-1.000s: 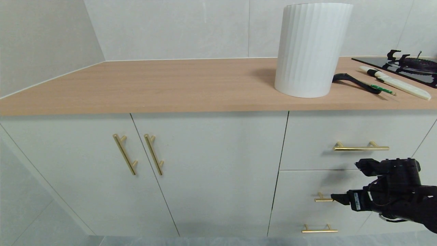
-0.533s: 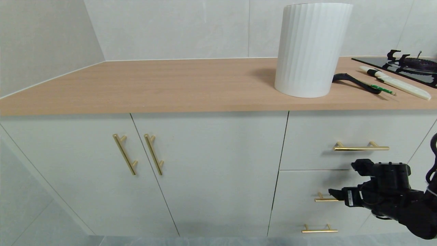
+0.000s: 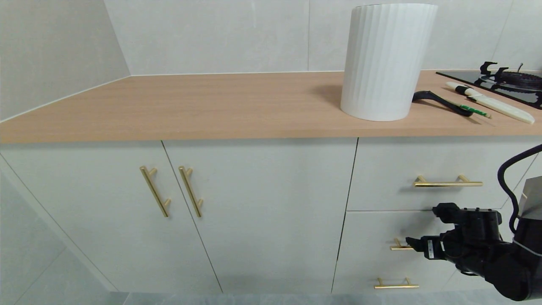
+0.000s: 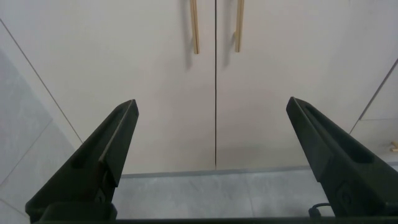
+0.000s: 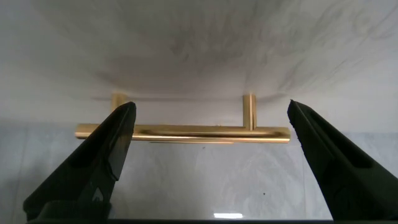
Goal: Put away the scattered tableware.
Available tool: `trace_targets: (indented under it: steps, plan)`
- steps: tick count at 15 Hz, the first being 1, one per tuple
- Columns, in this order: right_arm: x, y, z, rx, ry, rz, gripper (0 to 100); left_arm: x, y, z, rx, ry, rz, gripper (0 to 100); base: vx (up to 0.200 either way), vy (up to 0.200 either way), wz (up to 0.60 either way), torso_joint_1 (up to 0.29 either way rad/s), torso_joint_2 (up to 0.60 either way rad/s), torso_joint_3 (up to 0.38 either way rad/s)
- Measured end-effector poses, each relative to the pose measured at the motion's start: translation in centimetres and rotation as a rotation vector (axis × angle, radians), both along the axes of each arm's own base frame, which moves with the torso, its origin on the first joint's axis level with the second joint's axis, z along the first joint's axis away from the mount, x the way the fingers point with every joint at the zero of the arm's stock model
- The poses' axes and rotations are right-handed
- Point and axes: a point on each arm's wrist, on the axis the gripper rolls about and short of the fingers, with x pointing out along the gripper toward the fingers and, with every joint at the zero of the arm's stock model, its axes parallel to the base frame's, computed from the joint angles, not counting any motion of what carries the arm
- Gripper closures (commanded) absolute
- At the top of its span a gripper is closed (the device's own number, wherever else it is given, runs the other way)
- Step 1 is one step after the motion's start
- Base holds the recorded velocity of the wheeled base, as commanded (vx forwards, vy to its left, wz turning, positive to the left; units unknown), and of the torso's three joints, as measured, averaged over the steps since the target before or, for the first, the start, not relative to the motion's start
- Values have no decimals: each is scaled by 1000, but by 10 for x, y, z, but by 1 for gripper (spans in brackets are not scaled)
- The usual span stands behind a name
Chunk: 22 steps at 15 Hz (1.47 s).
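My right gripper (image 3: 427,226), jaws wide apart, faces the gold handle (image 5: 186,132) of the middle drawer, my left gripper (image 4: 211,109), also spread open, hangs before the cabinet doors (image 4: 155,93), and the tableware, a black utensil (image 3: 440,101) and a long white utensil (image 3: 495,106), lies on the countertop (image 3: 211,106) beside a white ribbed container (image 3: 387,63).

Right claw (image 3: 422,225) spread wide before drawer handle (image 5: 183,132) — open gap ahead, only drawer front (image 5: 199,50) behind bar.
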Motion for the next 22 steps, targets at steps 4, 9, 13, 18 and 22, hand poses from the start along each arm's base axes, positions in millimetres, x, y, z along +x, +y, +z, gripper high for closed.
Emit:
trace_targets:
  steps: [4,9,13,18,22]
  plan:
    - [1,-2,-9,-14,14,-19,0,0,0,0,0,0,0,0,0,0,0,0,0,0]
    - [-1,-6,-15,-26,35,-20,0,0,0,0,0,0,-1,0,0,0,0,0,0,0]
    - [-8,-6,-17,-30,61,-15,0,0,0,0,0,0,0,0,0,0,0,0,0,0]
    - [-19,-5,-18,-31,97,-12,0,0,0,0,0,0,0,0,0,0,0,0,0,0]
    - [-42,-4,2,-25,89,-1,0,0,0,0,0,0,0,0,0,0,0,0,0,0]
